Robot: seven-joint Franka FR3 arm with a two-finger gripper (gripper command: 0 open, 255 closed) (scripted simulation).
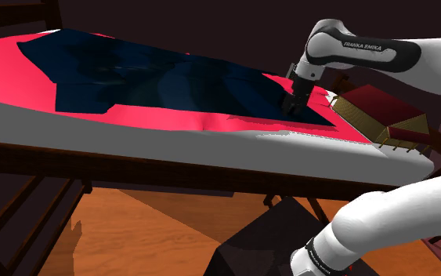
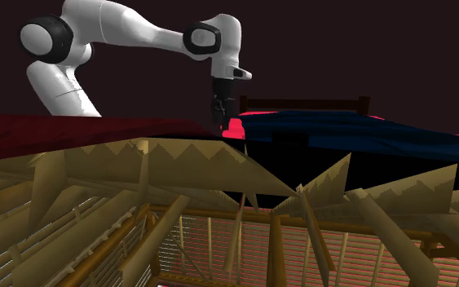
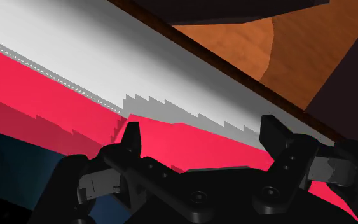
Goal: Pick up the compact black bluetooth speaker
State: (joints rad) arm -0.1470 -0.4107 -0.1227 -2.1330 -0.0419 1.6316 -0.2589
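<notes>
1. Speaker: honestly can't tell where it sits from the claw (image 3: 203, 135).
2. Claw's released, fingers (image 3: 131, 137) apart, just red bed (image 3: 56, 108) between them.
3. It hangs right above the blue blanket (image 1: 156, 78) corner.
4. Arm (image 1: 383, 55) reads "FRANKA EMIKA".

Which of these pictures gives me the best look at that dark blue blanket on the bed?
The shoulder view: from above, the blanket lies spread wide across the red bed. The second exterior view catches it nearly edge-on, a thin strip. The wrist view has one dark corner of it.
</notes>
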